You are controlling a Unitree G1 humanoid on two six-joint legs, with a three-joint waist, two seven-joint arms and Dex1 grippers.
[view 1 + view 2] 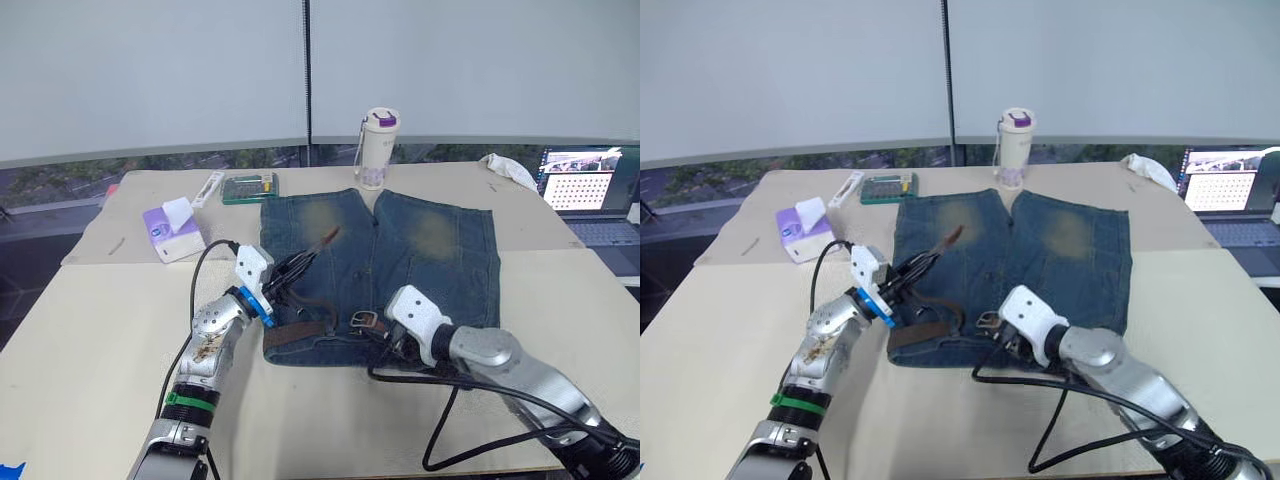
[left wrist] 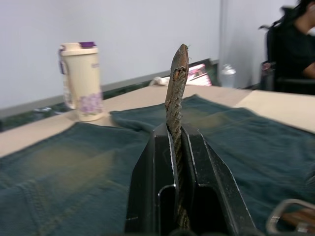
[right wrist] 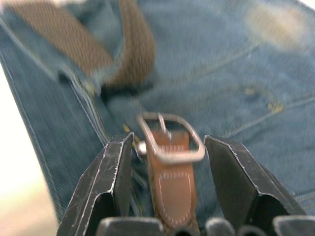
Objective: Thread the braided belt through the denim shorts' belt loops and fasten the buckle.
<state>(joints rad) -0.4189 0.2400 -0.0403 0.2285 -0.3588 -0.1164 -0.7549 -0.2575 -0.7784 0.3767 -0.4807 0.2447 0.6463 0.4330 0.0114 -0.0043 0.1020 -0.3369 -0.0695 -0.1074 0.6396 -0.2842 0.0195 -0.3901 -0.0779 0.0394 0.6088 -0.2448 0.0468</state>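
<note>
Your desk [image 1: 90, 330] is a wide, flat top of pale beige, with a seam running across it behind the shorts' middle. The shorts [image 1: 420, 265] lie flat at its centre, waistband nearest you and legs pointing away; they are soft blue denim, with a faded yellowish patch on each leg and darker stitched seams.

The belt [image 1: 300, 330] is a narrow brown braided strap. It lies along the waistband, its long axis running left to right, and part of it passes under a loop [image 3: 81, 78] of blue denim. Its free tip rises off the cloth and slants up and away from you, over the left leg. Your left gripper [image 2: 178, 147] is clamped on that tip, the black fingers [image 2: 209, 182] pressed flat against both sides of the weave with the frayed end standing above them.

The buckle [image 3: 170, 140] is a rounded rectangular metal frame on a smooth stitched leather tab, lying on the waistband near the fly. Your right gripper [image 3: 170, 147] sits over it with its fingers spread apart on either side, the buckle between them.

Behind the shorts stands a cream bottle [image 1: 378, 148] with a purple lid; its print is too small to read. At the left lies a purple tissue pack [image 1: 172, 230].
</note>
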